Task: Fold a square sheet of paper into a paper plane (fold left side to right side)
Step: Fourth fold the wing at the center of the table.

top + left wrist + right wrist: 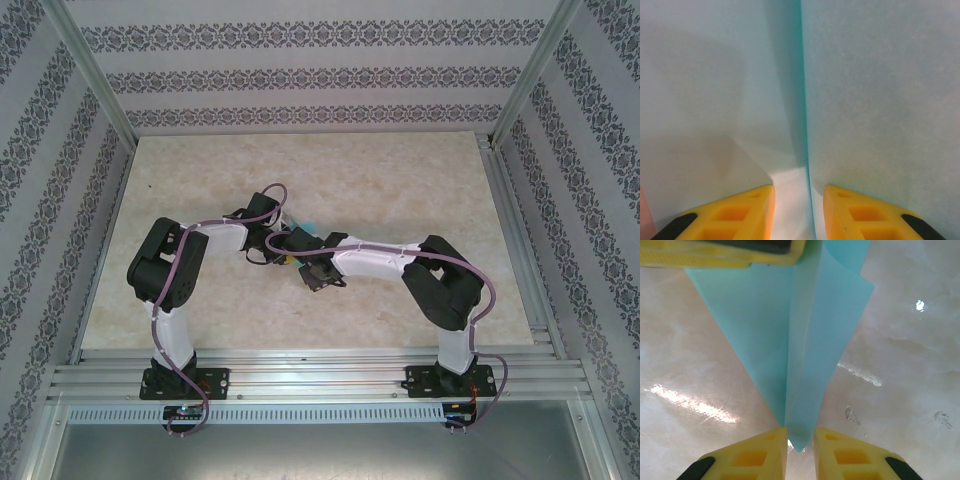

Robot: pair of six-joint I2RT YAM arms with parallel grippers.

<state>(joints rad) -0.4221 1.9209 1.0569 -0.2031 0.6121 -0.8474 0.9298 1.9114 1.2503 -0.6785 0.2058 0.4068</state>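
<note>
Near the centre of the pale marbled table (400,180) sits the light-blue paper folded to a pointed dart (805,340) (centre crease raised). The right gripper (800,432) has its fingers narrowly apart astride the tip. The left gripper (799,189) has its fingers apart, straddling the crease.

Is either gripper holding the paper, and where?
Cannot tell: the paper plane has its nose inside the right gripper and its centre fold inside the left gripper, with gaps showing.
</note>
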